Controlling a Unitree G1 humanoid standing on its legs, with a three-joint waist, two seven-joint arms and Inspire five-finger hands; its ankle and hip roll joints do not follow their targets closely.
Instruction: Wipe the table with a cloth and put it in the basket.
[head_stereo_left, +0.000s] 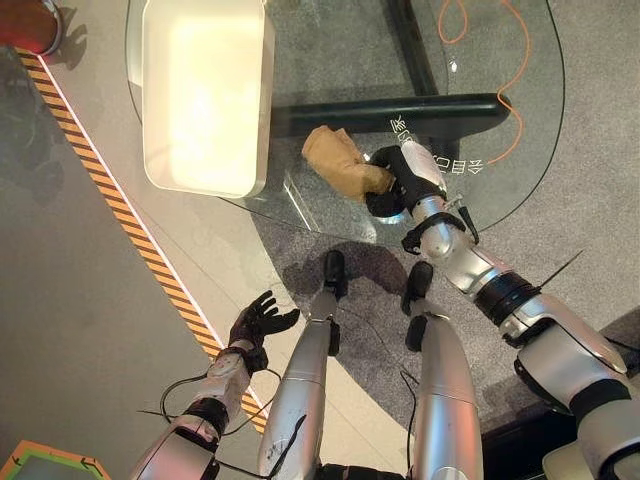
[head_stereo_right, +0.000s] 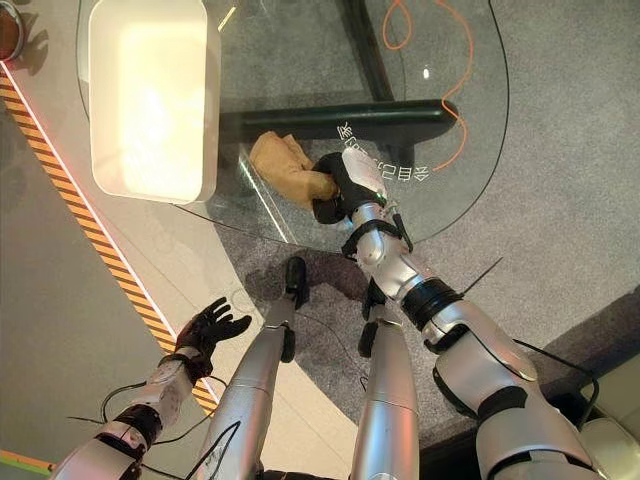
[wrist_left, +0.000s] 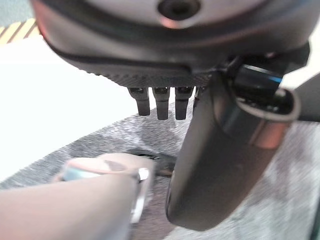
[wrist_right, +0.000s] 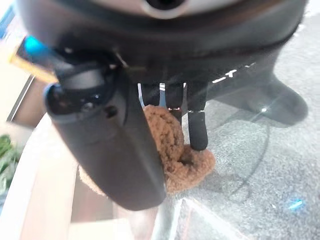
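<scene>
A brown cloth (head_stereo_left: 335, 160) lies bunched on the round glass table (head_stereo_left: 490, 40) near its front edge. My right hand (head_stereo_left: 400, 182) rests on the cloth's right side, with its fingers (wrist_right: 198, 131) pressed into the cloth (wrist_right: 182, 162) and the thumb closing against it from the other side. A white rectangular basket (head_stereo_left: 266, 100) stands on the left part of the table, a short way left of the cloth. Low at the left, away from the table, my left hand (head_stereo_left: 258, 322) hangs over the floor with its fingers (wrist_left: 162, 102) spread and nothing in it.
Under the glass a dark base bar (head_stereo_left: 400, 110) runs across, and an orange cable (head_stereo_left: 515, 80) loops on top of the glass beyond it. A yellow-and-black striped tape line (head_stereo_left: 120, 210) crosses the floor at the left. A red object (head_stereo_left: 25, 25) sits at the far left corner.
</scene>
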